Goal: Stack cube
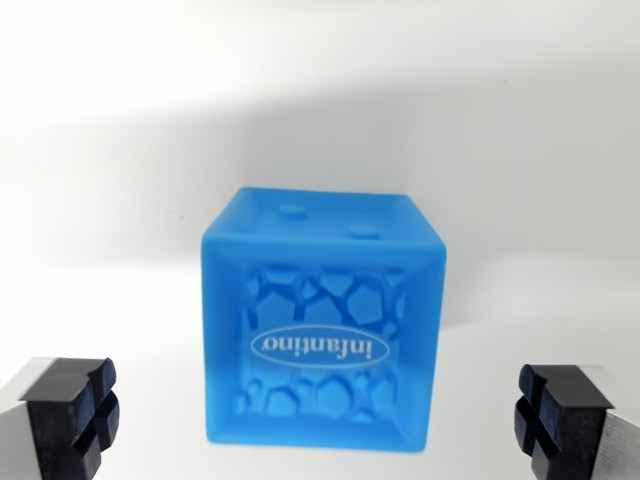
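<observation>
Pincer (318, 415) spread wide, gripping nothing. Black ribbed rubber pads (82, 408) on silver metal fingers low in both corners of wrist view. Translucent blue soft-plastic cube (322, 322) between pads, apart from both, about midway. Facing side recessed, pebble-patterned, white oval logo reading "infantino" upside down. Two small raised studs on top face. Resting on plain white tabletop (120, 200), soft grey shadow behind and right.

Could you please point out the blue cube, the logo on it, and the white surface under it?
blue cube (322, 340), wrist view, on its front face.
logo (316, 347), wrist view, middle of the white oval lettering.
white surface (110, 150), wrist view, bare part at upper left.
</observation>
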You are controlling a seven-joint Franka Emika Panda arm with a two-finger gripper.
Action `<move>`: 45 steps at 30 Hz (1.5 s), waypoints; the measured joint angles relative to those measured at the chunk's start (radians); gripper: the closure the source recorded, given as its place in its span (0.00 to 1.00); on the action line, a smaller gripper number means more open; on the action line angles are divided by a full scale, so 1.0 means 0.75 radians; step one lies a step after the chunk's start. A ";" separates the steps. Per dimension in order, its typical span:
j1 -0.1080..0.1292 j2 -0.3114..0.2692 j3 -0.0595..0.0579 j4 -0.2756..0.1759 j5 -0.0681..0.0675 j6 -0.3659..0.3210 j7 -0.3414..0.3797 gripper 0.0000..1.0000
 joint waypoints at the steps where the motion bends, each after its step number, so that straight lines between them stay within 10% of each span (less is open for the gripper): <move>1: 0.000 0.010 0.000 0.003 0.000 0.008 0.000 0.00; 21: 0.000 0.135 0.000 0.044 0.000 0.093 0.000 0.00; 22: 0.000 0.136 0.000 0.044 0.000 0.094 0.000 1.00; 45: 0.000 0.137 0.000 0.046 0.000 0.095 0.000 1.00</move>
